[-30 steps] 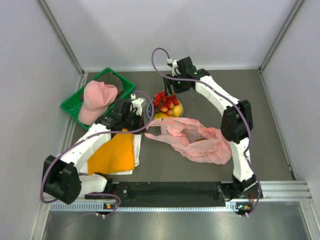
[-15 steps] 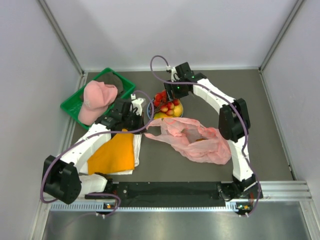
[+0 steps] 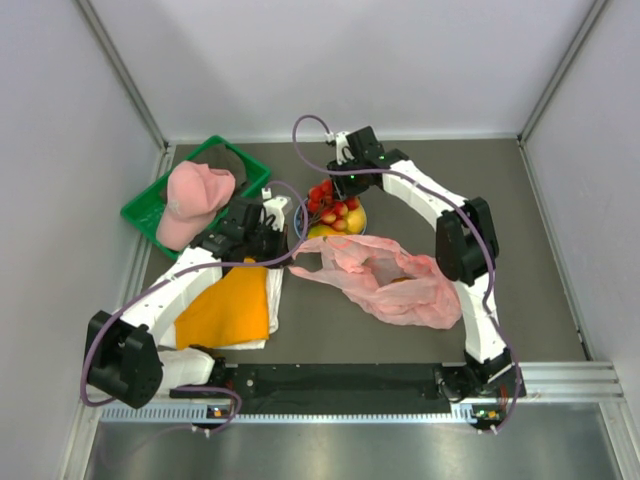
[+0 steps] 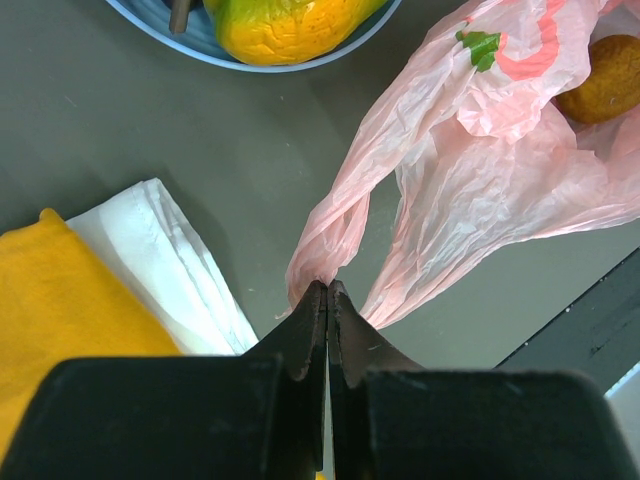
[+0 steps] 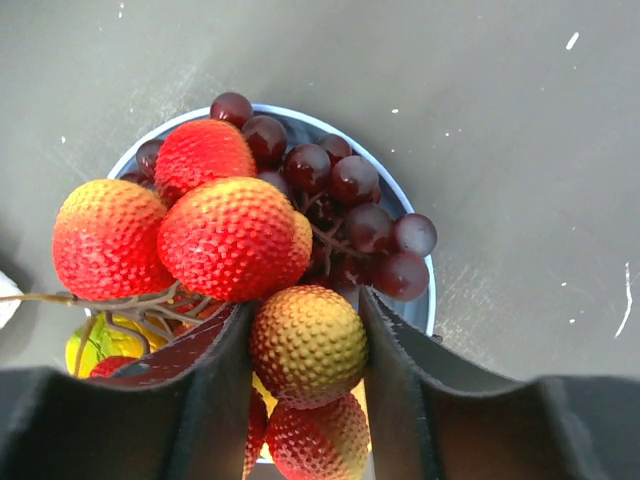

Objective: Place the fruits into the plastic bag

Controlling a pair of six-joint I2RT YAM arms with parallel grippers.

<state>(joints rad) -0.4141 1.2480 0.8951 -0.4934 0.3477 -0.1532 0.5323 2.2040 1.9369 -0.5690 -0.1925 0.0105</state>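
**Pink plastic bag point(image 3: 400, 285) lies open on a grey table point(image 3: 330, 325) beside a blue plate point(image 4: 200, 40) of fruits point(image 3: 335, 208).**
The left gripper point(image 4: 327, 292) is pinched tight on a bag handle, with an orange fruit point(image 4: 610, 75) inside the bag. The right gripper point(image 5: 305, 305) grips a bumpy red-and-yellow fruit point(image 5: 308, 350) beside dark grapes point(image 5: 350, 200).

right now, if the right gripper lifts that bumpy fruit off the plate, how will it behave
The bumpy fruit in the right gripper looks round, so it may roll if released. Its rough skin probably resists slipping. Thin twigs beside it suggest neighbours might lift too.
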